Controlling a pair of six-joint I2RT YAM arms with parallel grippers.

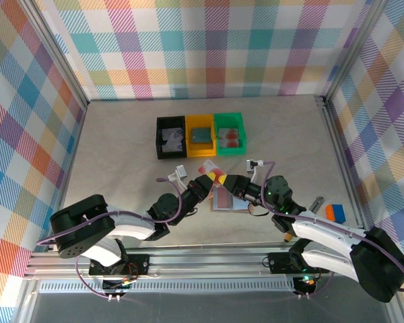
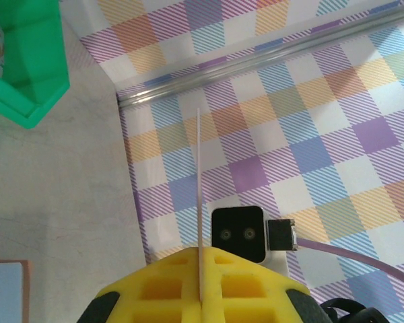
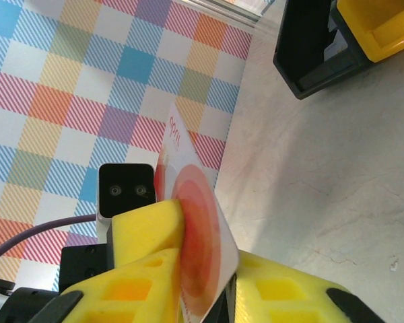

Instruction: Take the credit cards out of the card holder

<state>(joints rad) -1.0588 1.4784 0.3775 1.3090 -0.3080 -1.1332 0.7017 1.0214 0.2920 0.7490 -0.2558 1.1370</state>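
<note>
My left gripper (image 2: 200,262) was pressed shut on the credit card (image 3: 200,215), held on edge high above the card holder (image 1: 223,200), its long axis pointing away from the holder. My right gripper (image 3: 205,282) straddled the same card. Whether it gripped, I couldn't tell.

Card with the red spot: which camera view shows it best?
Right wrist: the card faces the camera there, large, with its red rings plain. The left wrist view has it edge-on, a thin white line. The top view has it small and tilted.
</note>
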